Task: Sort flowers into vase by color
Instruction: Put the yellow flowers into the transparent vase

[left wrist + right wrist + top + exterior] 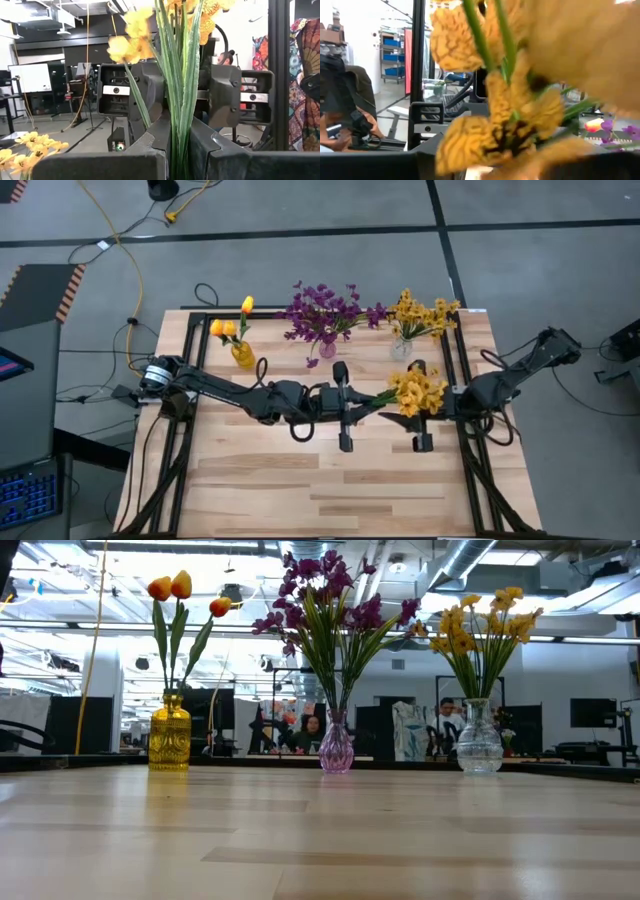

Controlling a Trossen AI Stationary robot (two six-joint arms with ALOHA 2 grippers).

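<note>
A yellow blossom sprig [415, 390] on green stems hangs in the air over the table's middle, between both grippers. My left gripper [364, 402] [177, 147], reaching from the table's left, is shut on its stems. My right gripper [397, 412] [495, 167] faces it from the right. It is open, with the blossoms [495, 125] between its spread fingers. At the far side, orange tulip buds [170, 588] stand in a yellow vase [169, 732]. Purple blossoms [325, 590] stand in a pink vase [335, 745]. Yellow blossoms [480, 625] stand in a clear vase [479, 740]. My left gripper pinches the sprig's green stems [176, 131] between its two fingers, coming level from the table's left. The stems run on ahead of the fingers, and the blossom end [418, 392] points toward the right gripper. The sprig is lifted clear of the table. Whether my right gripper touches the blossoms, I cannot tell.
A black frame [195, 380] borders the wooden table top [330, 480] on its left, far and right sides. The three vases stand in a row along the far edge. People [312, 730] sit in the room beyond the table. The near half of the table shows bare wood.
</note>
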